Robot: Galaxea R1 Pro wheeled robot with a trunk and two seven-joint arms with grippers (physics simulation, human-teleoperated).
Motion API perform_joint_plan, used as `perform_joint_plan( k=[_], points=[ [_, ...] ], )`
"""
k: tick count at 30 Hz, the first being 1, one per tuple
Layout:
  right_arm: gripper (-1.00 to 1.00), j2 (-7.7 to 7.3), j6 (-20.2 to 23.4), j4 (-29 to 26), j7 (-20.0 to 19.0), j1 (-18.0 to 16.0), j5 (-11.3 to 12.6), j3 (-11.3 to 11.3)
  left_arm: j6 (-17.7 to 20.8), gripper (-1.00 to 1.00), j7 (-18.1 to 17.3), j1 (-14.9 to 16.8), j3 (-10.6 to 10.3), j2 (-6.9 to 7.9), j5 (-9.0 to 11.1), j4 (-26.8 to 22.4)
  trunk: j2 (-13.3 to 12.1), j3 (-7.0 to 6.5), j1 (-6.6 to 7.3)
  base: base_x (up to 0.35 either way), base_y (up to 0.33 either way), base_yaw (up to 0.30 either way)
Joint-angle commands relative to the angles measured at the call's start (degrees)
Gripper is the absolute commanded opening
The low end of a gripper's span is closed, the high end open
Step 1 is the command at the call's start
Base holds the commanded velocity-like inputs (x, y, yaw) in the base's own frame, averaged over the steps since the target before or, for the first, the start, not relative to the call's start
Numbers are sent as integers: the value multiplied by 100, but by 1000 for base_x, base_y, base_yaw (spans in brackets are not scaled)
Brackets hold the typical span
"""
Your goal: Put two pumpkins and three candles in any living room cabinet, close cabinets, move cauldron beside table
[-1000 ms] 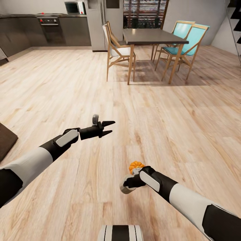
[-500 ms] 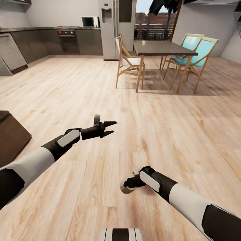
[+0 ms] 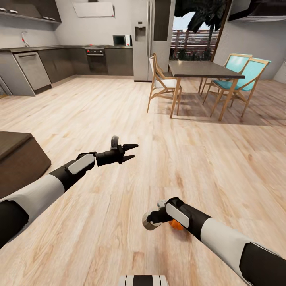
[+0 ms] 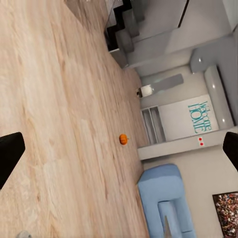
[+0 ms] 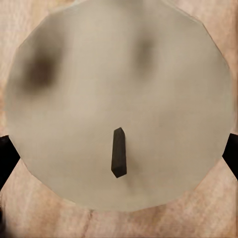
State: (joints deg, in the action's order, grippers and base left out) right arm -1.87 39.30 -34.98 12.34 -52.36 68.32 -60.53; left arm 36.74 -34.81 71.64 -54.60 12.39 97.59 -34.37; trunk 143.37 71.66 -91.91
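A wide pale wood plank floor [image 3: 119,111] is stretching open from the robot to the grey kitchen cabinets [image 3: 59,63] along the far wall, with the tall steel fridge [image 3: 153,39] standing beside them. Off to the right, a dark-topped dining table [image 3: 204,69] is standing ringed by wooden chairs with white and teal seats [image 3: 234,77], well apart from both arms. At the left edge, a low dark-brown wood cabinet [image 3: 18,159] is showing only a corner, the rest cut off. The left gripper [image 3: 129,153] is hanging over bare floor, fingers spread with nothing between them. The right gripper [image 3: 149,221] is pinching a squat grey-beige candle [image 5: 119,104] with a dark wick. A small bright-orange pumpkin [image 3: 174,223] is peeking from behind the right wrist, mostly hidden; another small orange pumpkin [image 4: 123,139] is sitting on the floor near a light-blue sofa [image 4: 166,203].
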Motion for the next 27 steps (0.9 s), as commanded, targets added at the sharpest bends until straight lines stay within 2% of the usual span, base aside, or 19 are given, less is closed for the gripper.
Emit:
perform_joint_plan(
  k=[1,9,27],
  points=[
    [-100,-3,0,-1,-1,0,0,-1,-1,100,0,0,0,0,-1,0,-2,-23,2,0,0,2],
    [-100,24,-195,197,6,38,2,-3,29,100,0,0,5,-25,-3,-9,-13,-185,23,0,0,231],
    [-100,20,-212,210,69,51,6,12,45,100,0,0,-6,-22,-6,43,-724,-509,413,0,0,283]
  ],
)
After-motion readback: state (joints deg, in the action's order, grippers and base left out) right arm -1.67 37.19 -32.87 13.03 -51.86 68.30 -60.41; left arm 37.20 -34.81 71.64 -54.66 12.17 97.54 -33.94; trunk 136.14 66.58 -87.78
